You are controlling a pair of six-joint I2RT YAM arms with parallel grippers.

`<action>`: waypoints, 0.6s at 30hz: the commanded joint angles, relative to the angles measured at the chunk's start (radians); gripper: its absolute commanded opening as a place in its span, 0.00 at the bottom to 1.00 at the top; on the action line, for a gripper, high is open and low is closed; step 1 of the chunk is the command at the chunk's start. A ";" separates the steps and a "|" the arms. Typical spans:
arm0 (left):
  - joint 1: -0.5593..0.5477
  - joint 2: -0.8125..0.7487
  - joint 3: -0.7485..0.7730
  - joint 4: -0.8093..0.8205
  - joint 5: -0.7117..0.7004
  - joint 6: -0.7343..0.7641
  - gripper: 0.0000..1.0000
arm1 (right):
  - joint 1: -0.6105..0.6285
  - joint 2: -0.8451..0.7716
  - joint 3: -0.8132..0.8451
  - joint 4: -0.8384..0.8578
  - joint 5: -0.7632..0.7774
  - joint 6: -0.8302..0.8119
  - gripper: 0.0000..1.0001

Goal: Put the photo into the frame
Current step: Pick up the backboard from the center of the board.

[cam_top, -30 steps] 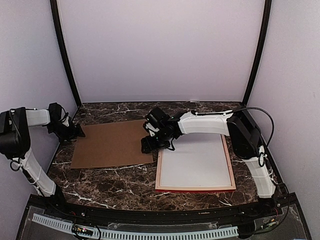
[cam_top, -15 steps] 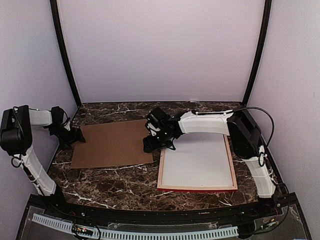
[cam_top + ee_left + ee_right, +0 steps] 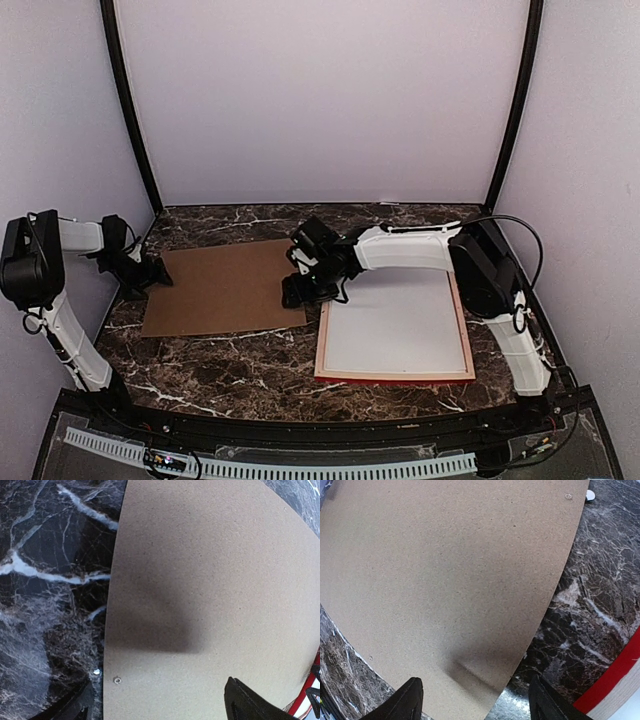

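Brown cardboard backing board (image 3: 225, 290) lies flat on the left half of the dark marble table (image 3: 230, 365). The left gripper (image 3: 152, 271) sits at the board's left edge, reaching in from the side wall. In the left wrist view its two black fingertips (image 3: 250, 705) stand wide apart at the bottom of the picture, with nothing between them. One is over the marble just off the board's edge and the other is over the cardboard.

The right gripper (image 3: 305, 290) is at the board's right edge, in the strip between the board and the frame (image 3: 395, 379). Its fingers (image 3: 410, 700) are also spread and empty. One is over the cardboard and the other over the bare marble just beyond it.

On the right half of the table the frame lies flat, pale rails upward. Its red face shows only as a thin line along the near edge. The photo (image 3: 395, 325) lies inside the rails, plain white back up, filling the opening. Neither gripper touches it.
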 commanded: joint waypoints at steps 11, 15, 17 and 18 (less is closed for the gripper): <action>0.004 -0.067 -0.102 0.044 0.297 -0.028 0.72 | 0.009 0.020 -0.036 0.077 -0.110 0.059 0.72; 0.004 -0.141 -0.135 0.084 0.381 -0.058 0.66 | 0.009 0.015 -0.040 0.076 -0.123 0.060 0.71; 0.004 -0.181 -0.150 0.101 0.427 -0.076 0.64 | 0.009 0.012 -0.043 0.077 -0.129 0.059 0.71; 0.005 -0.211 -0.154 0.112 0.440 -0.088 0.64 | 0.009 0.012 -0.043 0.076 -0.130 0.058 0.71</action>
